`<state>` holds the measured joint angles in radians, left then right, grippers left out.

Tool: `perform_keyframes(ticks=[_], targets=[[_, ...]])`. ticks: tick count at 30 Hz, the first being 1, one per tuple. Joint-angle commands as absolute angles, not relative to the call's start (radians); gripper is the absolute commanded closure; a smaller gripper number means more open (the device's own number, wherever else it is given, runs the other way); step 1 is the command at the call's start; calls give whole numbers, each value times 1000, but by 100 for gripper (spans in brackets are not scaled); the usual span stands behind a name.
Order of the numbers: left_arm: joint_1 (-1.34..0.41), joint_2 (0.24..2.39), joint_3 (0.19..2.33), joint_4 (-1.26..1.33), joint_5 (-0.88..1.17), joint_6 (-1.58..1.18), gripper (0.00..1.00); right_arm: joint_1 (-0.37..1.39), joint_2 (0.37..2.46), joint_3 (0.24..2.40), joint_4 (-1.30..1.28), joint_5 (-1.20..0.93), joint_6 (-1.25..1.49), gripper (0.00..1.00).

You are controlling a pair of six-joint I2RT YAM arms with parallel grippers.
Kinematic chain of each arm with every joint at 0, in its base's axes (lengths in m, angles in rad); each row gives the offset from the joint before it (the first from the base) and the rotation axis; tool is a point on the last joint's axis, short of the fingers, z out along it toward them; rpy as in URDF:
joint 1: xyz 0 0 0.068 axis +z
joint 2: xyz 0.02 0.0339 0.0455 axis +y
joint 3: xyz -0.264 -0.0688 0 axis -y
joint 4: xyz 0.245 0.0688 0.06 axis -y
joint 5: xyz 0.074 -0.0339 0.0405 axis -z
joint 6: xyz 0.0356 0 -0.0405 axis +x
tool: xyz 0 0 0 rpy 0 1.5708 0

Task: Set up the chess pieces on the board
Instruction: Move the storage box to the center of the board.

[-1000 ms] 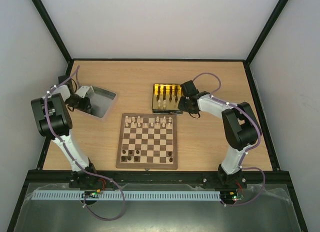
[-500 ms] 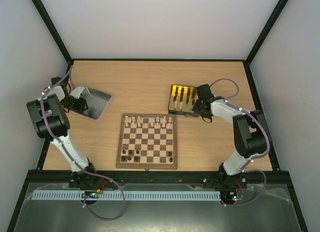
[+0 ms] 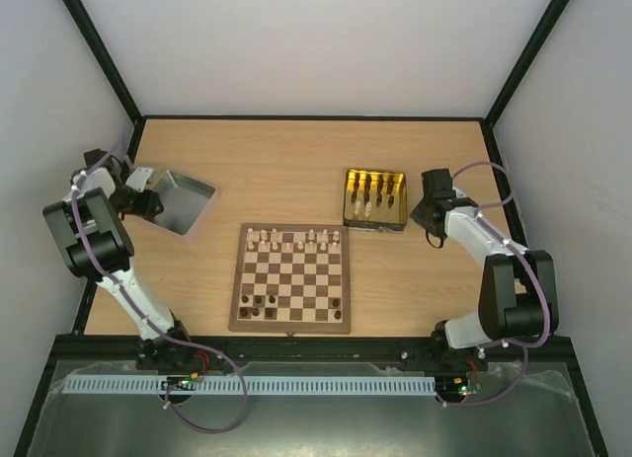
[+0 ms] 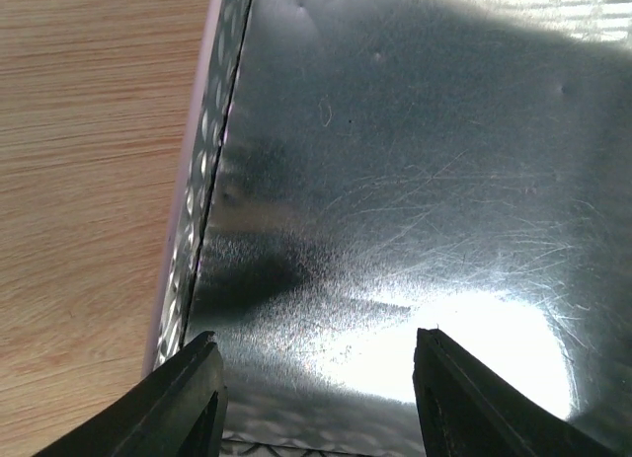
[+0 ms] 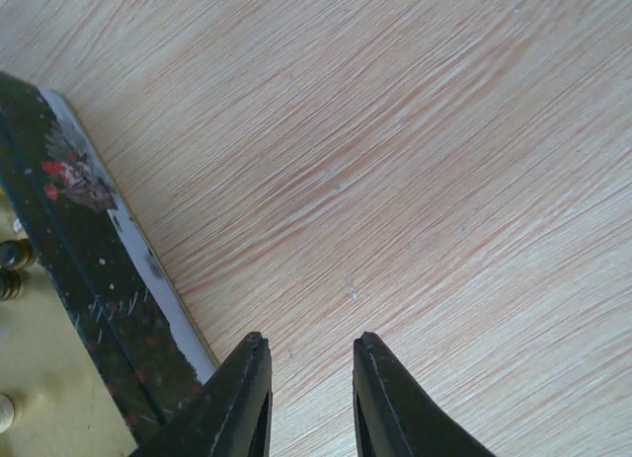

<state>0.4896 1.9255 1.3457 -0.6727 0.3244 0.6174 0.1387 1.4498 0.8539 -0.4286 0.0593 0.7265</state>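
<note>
The board (image 3: 292,289) lies at the middle of the table. Several pale chess pieces (image 3: 293,240) stand along its far row. A few dark pieces (image 3: 259,304) stand at its near left. More pieces stand in the yellow-lined tin (image 3: 393,214) to the board's far right. My right gripper (image 3: 425,216) is open and empty over bare table, just right of the tin; the right wrist view (image 5: 311,378) shows the tin's dark wall (image 5: 89,279) beside its left finger. My left gripper (image 3: 148,203) is open and empty over the silver lid (image 3: 183,205), whose inside fills the left wrist view (image 4: 316,378).
The lid's rim (image 4: 202,181) and bare wood (image 4: 89,131) show at the left of the left wrist view. Black frame posts and white walls close in the table on three sides. The left arm sits close to the left wall.
The tin has slid right with my right gripper, away from the board's far edge. The silver lid has slid left with my left gripper.
</note>
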Motion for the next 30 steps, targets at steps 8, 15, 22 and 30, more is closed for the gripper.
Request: perform_keyframes(ticks=[8, 15, 22, 30], targets=[[502, 1860, 1381, -723, 373, 633, 36, 147, 1396, 841, -443, -19, 714, 59], [494, 1831, 1443, -797, 455, 607, 30, 210, 1407, 851, -460, -23, 716, 55], [445, 1743, 1422, -822, 486, 591, 29, 212, 1447, 820, -427, -41, 705, 56], [367, 1645, 1363, -825, 502, 572, 28, 213, 1503, 816, -392, -59, 714, 58]])
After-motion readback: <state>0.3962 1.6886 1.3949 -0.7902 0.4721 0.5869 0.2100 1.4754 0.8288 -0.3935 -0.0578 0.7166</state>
